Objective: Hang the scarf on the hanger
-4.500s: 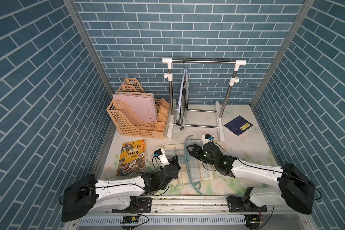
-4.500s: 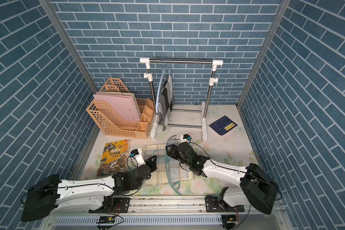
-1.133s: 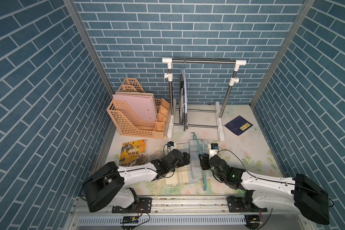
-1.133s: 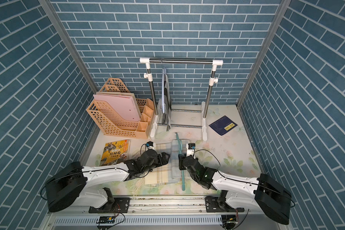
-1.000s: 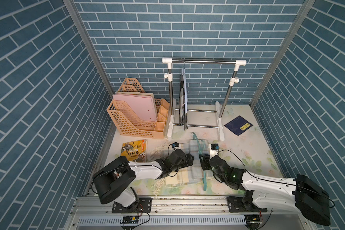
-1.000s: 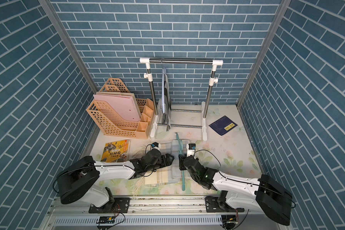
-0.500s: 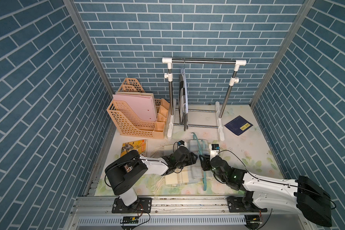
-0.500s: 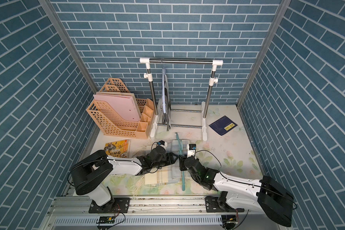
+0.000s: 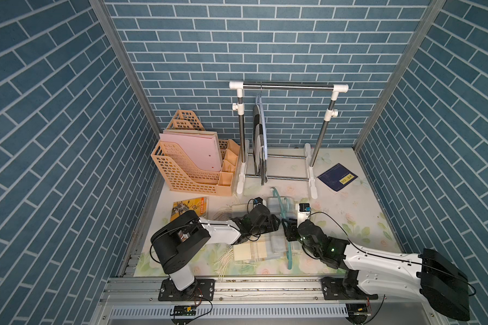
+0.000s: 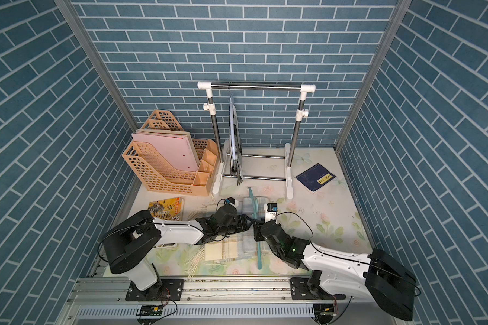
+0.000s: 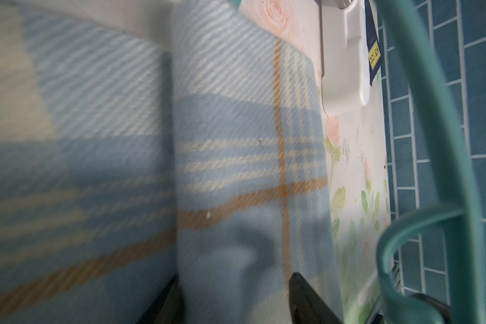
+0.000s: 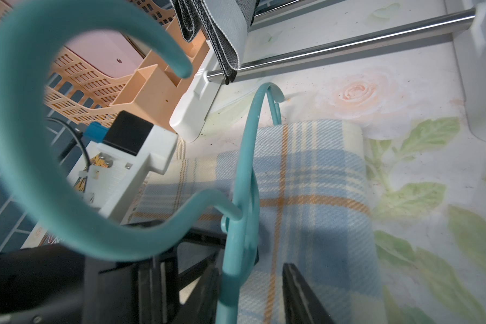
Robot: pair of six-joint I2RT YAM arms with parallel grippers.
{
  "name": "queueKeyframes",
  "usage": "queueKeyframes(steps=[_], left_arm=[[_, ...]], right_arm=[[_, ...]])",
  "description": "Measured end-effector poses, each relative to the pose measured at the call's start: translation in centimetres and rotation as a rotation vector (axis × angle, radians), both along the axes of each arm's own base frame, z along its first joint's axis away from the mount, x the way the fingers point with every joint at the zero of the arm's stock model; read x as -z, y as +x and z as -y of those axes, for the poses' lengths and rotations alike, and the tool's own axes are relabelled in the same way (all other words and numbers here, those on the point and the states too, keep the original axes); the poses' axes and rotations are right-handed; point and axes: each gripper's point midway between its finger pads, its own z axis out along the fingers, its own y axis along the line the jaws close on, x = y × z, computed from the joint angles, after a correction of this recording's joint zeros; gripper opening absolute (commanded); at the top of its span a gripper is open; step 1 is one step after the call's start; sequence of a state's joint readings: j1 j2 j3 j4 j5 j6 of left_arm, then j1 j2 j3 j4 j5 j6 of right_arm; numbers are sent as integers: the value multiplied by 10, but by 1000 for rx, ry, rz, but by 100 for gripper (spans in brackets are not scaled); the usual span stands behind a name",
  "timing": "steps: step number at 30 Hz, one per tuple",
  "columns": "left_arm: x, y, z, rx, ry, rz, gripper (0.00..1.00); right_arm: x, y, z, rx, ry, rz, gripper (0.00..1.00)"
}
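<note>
A pale blue and cream plaid scarf [image 9: 251, 250] [image 10: 223, 250] lies folded on the floral table. A teal hanger [image 9: 289, 253] [image 10: 259, 253] stands on edge across it, its hook curling toward the right wrist camera. My right gripper [image 9: 289, 233] [image 12: 250, 269] is partly open around the hanger [image 12: 244, 168] near its neck, with scarf [image 12: 320, 196] showing under it. My left gripper [image 9: 275, 225] [image 11: 236, 276] lies low, just left of the hanger [image 11: 446, 140]. Its two fingers press either side of a raised fold of scarf [image 11: 236, 168].
A clothes rack [image 9: 288, 87] stands behind, with a grey striped cloth [image 9: 258, 140] hanging from it. An orange file organiser [image 9: 192, 168] stands at the back left. A comic book [image 9: 190, 206] lies on the left and a dark blue booklet [image 9: 337, 177] on the right.
My left arm has stretched further right across the scarf, up to the hanger, and its jaws have opened around a fold. The right gripper and hanger have shifted to the right.
</note>
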State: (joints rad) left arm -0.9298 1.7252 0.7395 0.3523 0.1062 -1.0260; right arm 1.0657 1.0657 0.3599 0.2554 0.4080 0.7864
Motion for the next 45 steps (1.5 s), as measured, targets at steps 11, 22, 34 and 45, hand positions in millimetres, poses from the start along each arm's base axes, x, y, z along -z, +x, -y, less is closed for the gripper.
queueKeyframes(steps=[11, 22, 34, 45], left_arm=[[7, -1, 0, 19, 22, -7, 0], [7, -1, -2, 17, 33, -12, 0], [-3, -2, 1, 27, 57, -5, 0], [4, 1, -12, -6, 136, -8, 0]], right_arm=[[-21, 2, -4, -9, 21, 31, 59], [-56, 17, -27, -29, 22, 91, 60], [-25, -26, -7, -196, -35, 104, 63], [6, -35, -20, -268, -155, 54, 61]])
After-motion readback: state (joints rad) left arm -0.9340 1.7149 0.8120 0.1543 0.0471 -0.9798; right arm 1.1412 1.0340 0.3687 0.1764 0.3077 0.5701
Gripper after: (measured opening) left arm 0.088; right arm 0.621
